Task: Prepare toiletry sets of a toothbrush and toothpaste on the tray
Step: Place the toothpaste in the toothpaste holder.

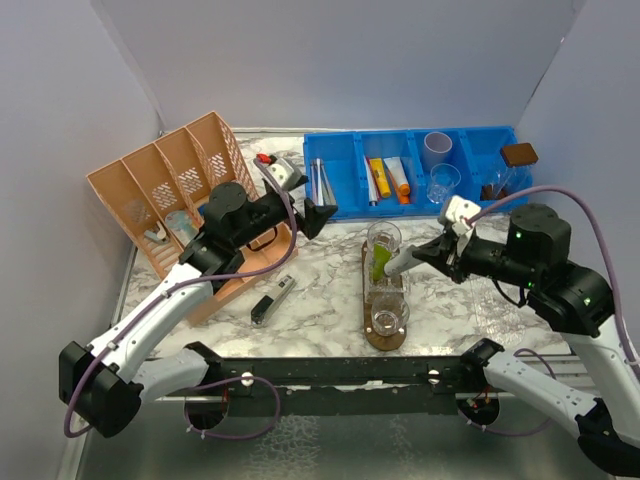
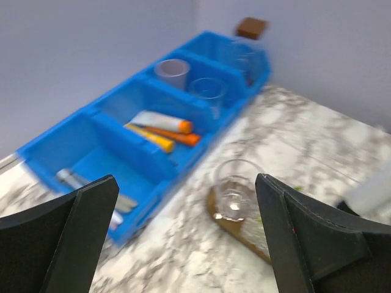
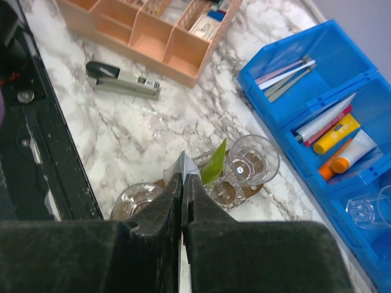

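The dark brown tray (image 1: pixel 367 262) lies mid-table with three clear tumblers on it. A lime green tube (image 1: pixel 377 264) leans in the middle tumbler (image 1: pixel 386 283). My right gripper (image 1: pixel 441 250) is shut on the flat end of a white toothpaste tube (image 1: pixel 403 260) that slants down over that tumbler. The right wrist view shows its jaws (image 3: pixel 184 177) pinched on the tube's crimp (image 3: pixel 190 165) beside the green tube (image 3: pixel 214 166). My left gripper (image 1: pixel 322 215) hangs open and holds nothing, left of the far tumbler (image 2: pixel 235 189). Thin pale toothbrushes (image 1: pixel 320 180) lie in the blue bin.
The blue bin (image 1: pixel 350 205) along the back holds tubes (image 1: pixel 388 178), spare tumblers (image 1: pixel 443 183) and a brown-lidded jar (image 1: pixel 518 155). An orange divided basket (image 1: pixel 150 195) stands at the left, a stapler (image 1: pixel 272 300) in front of it. A black rail (image 1: pixel 330 375) crosses the near edge.
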You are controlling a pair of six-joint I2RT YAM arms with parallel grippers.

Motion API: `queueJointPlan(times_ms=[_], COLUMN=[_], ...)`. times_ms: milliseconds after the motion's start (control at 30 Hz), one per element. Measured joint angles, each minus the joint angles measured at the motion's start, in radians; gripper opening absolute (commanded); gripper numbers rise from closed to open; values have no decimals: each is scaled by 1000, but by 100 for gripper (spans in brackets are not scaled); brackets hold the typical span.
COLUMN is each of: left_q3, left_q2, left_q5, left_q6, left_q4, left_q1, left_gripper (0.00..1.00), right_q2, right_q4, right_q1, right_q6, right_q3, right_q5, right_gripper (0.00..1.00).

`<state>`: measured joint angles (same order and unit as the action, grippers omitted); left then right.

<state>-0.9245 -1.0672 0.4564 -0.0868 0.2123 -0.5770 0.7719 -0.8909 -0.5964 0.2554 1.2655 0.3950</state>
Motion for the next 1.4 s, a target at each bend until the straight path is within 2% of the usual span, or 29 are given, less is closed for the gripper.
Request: queueJointPlan(times_ms=[167, 300, 600, 1400], left_q3=[-8, -17, -17, -17], left_q2=[-21, -46, -45, -46], left_q5=[-346, -453, -503, -511], left_q6=[10, 10, 7, 1], left_q4=[-93, -145, -151, -156], left_q1=[1, 6, 6, 6], left_gripper=[99, 99, 99, 99], right_q2=[10, 28, 88, 153], right_q4=[-25, -16, 40, 129], right_q1=[0, 0, 0, 0], right_q6=[92, 116, 124, 124], right_q3=[-57, -85, -132, -197], right_q5=[51, 56, 56, 37], right_gripper=[1, 1, 1, 1])
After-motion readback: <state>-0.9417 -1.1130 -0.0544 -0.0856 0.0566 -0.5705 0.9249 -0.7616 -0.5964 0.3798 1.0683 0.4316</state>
